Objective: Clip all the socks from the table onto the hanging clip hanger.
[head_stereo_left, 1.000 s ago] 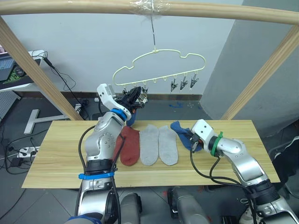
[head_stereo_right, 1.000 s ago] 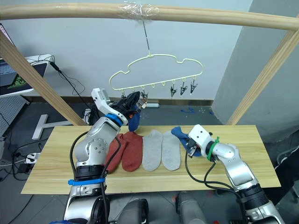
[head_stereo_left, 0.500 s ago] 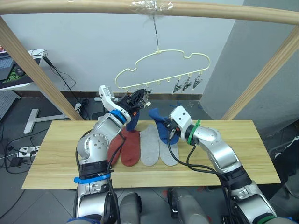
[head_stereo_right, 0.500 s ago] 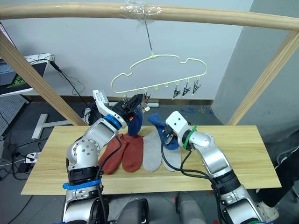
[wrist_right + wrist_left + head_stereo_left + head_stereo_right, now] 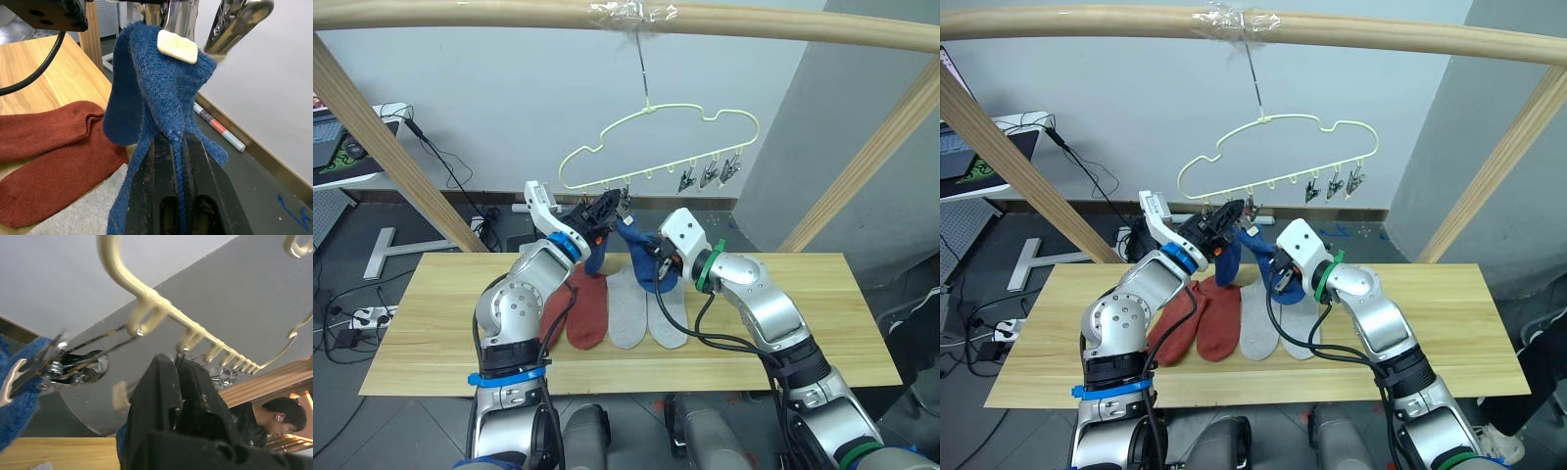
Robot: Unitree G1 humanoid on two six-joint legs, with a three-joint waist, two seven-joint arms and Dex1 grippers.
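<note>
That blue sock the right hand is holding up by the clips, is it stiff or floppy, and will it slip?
Likely floppy: the blue sock folds and droops around the right hand instead of holding its shape. Probably light, since a narrow pinch carries it. Its fuzzy knit should resist slipping, though loose ends may swing near the clip hanger.

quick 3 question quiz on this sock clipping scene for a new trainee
1. True or false: the right pincer is shut on a blue sock.
2. How many socks lie flat on the table?
3. Which clips on the clip hanger hang free: A the three on the robot's right, B none?

Key: 1 true. 2 four: two rust-red, two light grey. 3 A.
</note>
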